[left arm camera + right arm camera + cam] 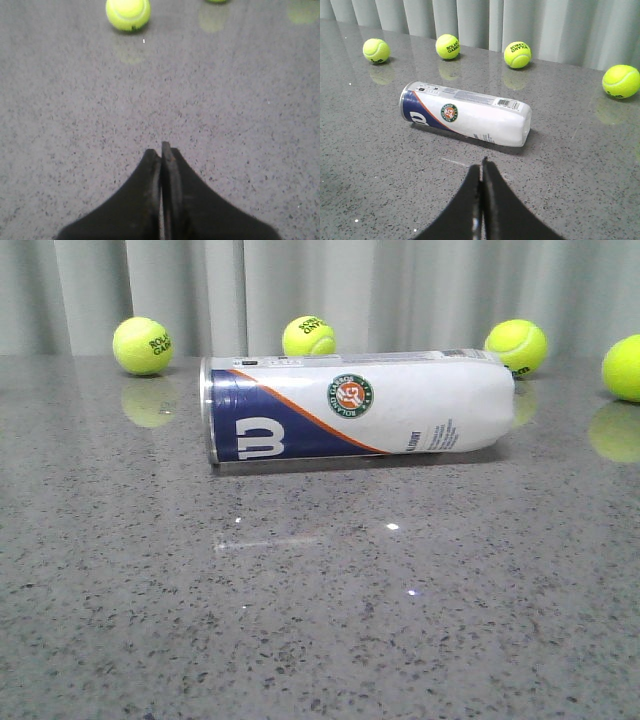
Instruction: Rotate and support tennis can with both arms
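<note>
Opening step, nothing engaged: the tennis can point(355, 405) lies on its side on the grey speckled table point(320, 620), metal-rimmed end toward your left, four tennis balls point(142, 345) strung along the curtain behind it (none touching it). Left gripper point(162, 150) and right gripper point(481, 167) both have fingers pressed together, holding nothing; the right one faces the can from the near side. Next, I judge, you'll need both jaws parted and one arm brought to each end before any rotating.
</note>
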Controlling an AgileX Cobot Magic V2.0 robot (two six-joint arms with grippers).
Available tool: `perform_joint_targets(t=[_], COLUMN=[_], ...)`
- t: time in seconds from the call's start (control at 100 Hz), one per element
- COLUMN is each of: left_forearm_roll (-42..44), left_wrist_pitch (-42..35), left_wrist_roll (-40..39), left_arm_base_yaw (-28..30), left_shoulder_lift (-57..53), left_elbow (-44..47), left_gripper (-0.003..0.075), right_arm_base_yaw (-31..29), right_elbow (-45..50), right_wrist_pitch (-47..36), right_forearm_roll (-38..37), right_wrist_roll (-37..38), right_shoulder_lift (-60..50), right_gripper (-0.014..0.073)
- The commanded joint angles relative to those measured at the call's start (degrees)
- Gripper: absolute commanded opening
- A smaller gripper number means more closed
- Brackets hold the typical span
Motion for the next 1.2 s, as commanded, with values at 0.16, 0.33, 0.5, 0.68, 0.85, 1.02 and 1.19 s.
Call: perform_joint_targets(t=[0.16,0.33,0.5,0.68,0.85,1.02,1.19], left_forearm_roll=[-3.67,-10.29,-23.31,-47.54,-72.34,-82.09,-87.11], left_wrist_pitch=[-1.97,-2.24,-2.20,2.50,9.12,10.34,9.74], left_wrist_roll=[4.68,4.68,11.30,24.94,38.65,44.25,47.86], left_arm_base_yaw=[-0.17,-0.17,-0.17,-0.17,-0.42,-5.28,-11.55], left_shoulder_lift=[14.36,22.11,30.27,38.80,46.21,53.29,61.51], left_elbow=[-7.95,-11.70,-15.77,-19.11,-19.11,-20.26,-23.82], left_gripper=[0.0171,0.0552,0.0590,0.0589,0.0589,0.0587,0.0587], right_arm_base_yaw=[-0.43,-0.43,-0.43,-0.43,-0.43,-0.43,-0.43], right_elbow=[-1.29,-1.29,-1.29,-1.29,-1.29,-1.29,-1.29], right_wrist_pitch=[-4.31,-4.31,-4.31,-4.31,-4.31,-4.31,-4.31], right_forearm_roll=[-0.32,-0.32,-0.32,-0.32,-0.32,-0.32,-0.32], right_wrist_roll=[-0.59,-0.59,-0.59,-0.59,-0.59,-0.59,-0.59], right_shoulder_lift=[0.55,0.55,0.55,0.55,0.55,0.55,0.55], right_gripper=[-0.0060,-0.0060,-0.0060,-0.0060,-0.0060,-0.0060,-0.0060])
